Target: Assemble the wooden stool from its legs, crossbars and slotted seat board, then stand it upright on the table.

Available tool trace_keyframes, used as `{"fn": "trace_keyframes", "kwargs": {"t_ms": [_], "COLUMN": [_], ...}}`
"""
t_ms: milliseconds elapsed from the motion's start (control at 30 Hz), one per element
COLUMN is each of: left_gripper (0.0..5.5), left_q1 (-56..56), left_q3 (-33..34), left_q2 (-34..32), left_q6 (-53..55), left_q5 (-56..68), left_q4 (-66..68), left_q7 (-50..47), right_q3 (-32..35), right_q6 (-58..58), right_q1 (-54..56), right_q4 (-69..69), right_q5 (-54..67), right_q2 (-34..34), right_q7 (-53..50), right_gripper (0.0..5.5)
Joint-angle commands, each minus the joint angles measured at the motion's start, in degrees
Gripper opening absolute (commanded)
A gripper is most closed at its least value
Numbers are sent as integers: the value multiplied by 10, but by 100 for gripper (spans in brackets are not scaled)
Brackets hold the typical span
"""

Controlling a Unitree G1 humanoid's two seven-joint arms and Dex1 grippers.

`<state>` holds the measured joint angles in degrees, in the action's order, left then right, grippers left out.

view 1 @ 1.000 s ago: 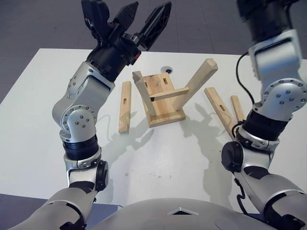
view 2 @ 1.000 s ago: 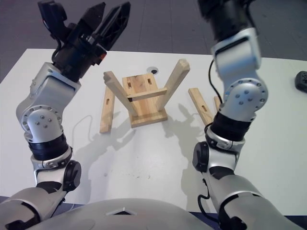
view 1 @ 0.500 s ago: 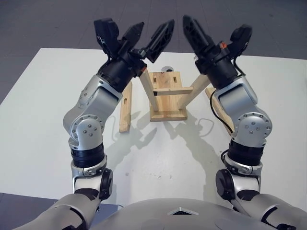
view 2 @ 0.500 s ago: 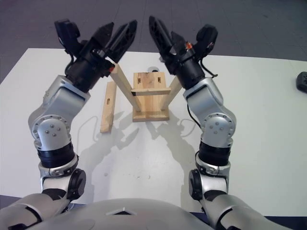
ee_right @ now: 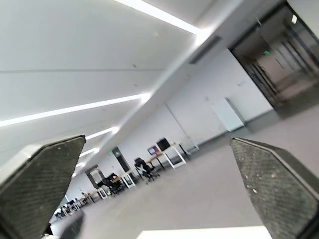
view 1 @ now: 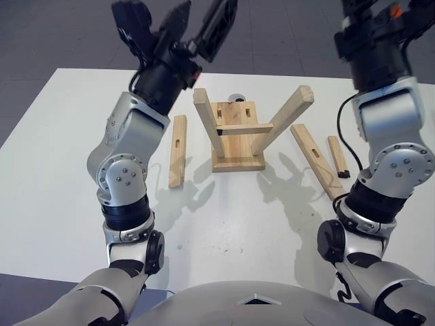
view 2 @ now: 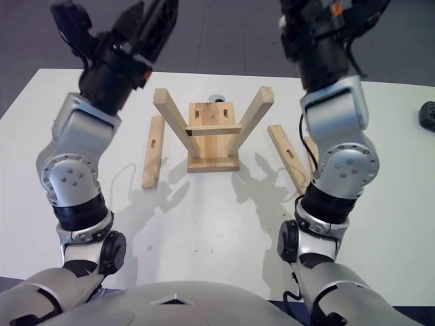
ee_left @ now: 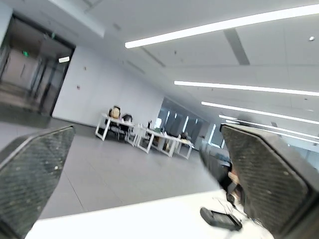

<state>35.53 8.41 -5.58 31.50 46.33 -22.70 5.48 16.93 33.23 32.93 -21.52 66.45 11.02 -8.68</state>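
Note:
The part-built stool lies upside down at the table's middle. Its seat board (view 1: 238,161) is flat on the table. Two splayed legs (view 1: 207,122) (view 1: 285,117) stick up from it, joined by a crossbar (view 1: 245,128). A loose slotted leg (view 1: 177,151) lies left of it. Another loose leg (view 1: 314,159) and a short crossbar (view 1: 336,155) lie to the right. My left gripper (view 1: 200,17) is open, high above the table's far edge, left of the stool. My right gripper (ee_right: 157,189) is open too, raised high at the right, its pads (ee_right: 40,184) wide apart and holding nothing.
The white table (view 1: 68,149) has a round cable hole (view 1: 236,98) just behind the stool. A black device (view 2: 427,115) lies at the far right edge. Bare tabletop stretches in front of the stool.
Both arms have moved away from the stool. The right arm swung up and out to the right; the left gripper rose and drew back. The stool has been turned straighter; the loose wooden parts have not moved.

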Motion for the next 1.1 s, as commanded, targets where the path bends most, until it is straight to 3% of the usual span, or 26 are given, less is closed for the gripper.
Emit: {"fn": "trace_keyframes", "kwargs": {"t_ms": [33, 267, 567, 933, 1100], "left_gripper": [540, 540, 540, 540, 540], "left_q1": [12, 5, -109, -131, -61], "left_q3": [-21, -34, -104, -95, -29], "left_q2": [-15, 8, 40, 53, 54], "left_q6": [-25, -33, -33, -32, -28], "left_q5": [-61, -82, -146, -133, -75], "left_q4": [44, 49, 117, 95, 58], "left_q7": [13, 12, 19, 18, -11], "right_q3": [-12, -9, -111, -40, -8], "right_q6": [-9, -36, 28, -24, -36], "right_q1": [7, 50, -140, -66, -3], "right_q4": [0, 1, 36, -3, -19], "right_q5": [-19, -16, -116, -31, 19], "right_q2": [-6, -24, -28, -65, -58], "right_q7": [0, -2, 8, 10, -28], "right_gripper": [538, 538, 538, 538, 538]}}
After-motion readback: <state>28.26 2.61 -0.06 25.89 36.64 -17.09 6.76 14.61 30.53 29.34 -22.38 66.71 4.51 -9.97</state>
